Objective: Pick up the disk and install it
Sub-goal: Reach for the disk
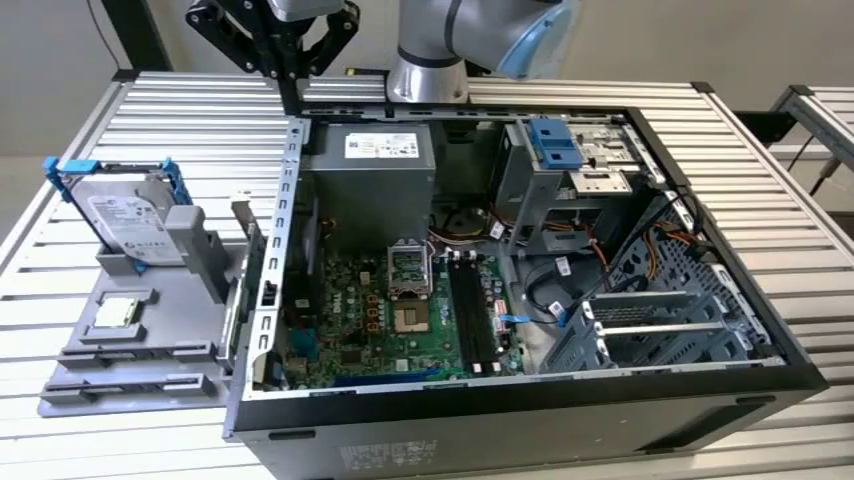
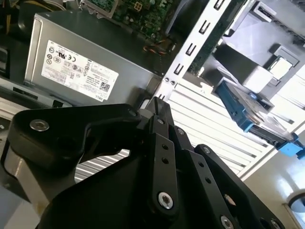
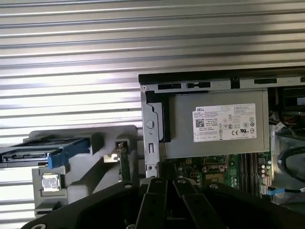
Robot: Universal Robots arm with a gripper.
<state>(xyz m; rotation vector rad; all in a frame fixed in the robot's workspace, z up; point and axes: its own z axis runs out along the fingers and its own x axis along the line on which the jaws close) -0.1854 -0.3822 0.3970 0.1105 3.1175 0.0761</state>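
Open computer case (image 1: 534,405) lies on the slatted surface (image 1: 747,150), with motherboard (image 1: 380,320) and power supply (image 1: 374,170) inside; on the exterior view's left, a grey holder (image 1: 147,345) carries a small chip (image 1: 118,312) and the disk (image 1: 134,222), standing on edge; beyond, the pincer (image 1: 288,95) points down over the case's far corner, pressed together, empty.

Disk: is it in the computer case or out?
Out. In the exterior view the disk stands on edge, tilted, in the grey holder beside the open case; the claw hangs apart from it, empty.
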